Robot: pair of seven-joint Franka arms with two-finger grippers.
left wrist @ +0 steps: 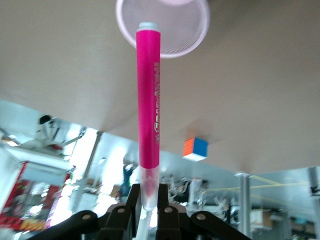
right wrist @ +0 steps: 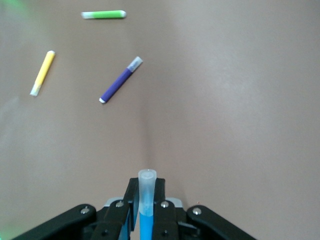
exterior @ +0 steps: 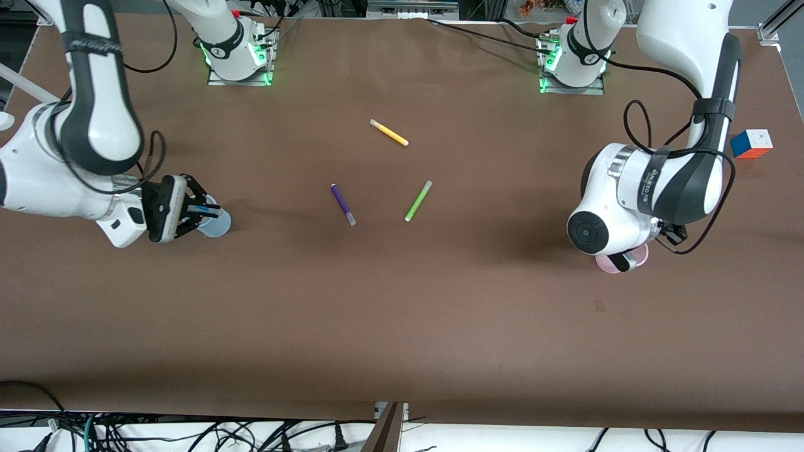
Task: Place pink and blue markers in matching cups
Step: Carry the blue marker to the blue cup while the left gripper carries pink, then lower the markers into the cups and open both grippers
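Note:
My left gripper (left wrist: pixel 148 192) is shut on the pale cap end of the magenta marker (left wrist: pixel 149 95). The marker's other end points at the mouth of the pale pink cup (left wrist: pixel 185 30). In the front view this gripper (exterior: pixel 628 258) is over the pink cup (exterior: pixel 605 265) at the left arm's end of the table, and the arm hides the marker. My right gripper (right wrist: pixel 146 187) is shut on the blue marker (right wrist: pixel 147 207), with its clear cap sticking out past the fingers. In the front view it (exterior: pixel 200 211) holds the blue marker (exterior: pixel 205 207) at the pale blue cup (exterior: pixel 220 225).
A yellow pen (exterior: pixel 389 132), a dark purple pen (exterior: pixel 343 204) and a lime green pen (exterior: pixel 418 201) lie mid-table. The right wrist view also shows them. A colour cube (exterior: pixel 751 144) sits near the table edge at the left arm's end, farther from the camera than the pink cup.

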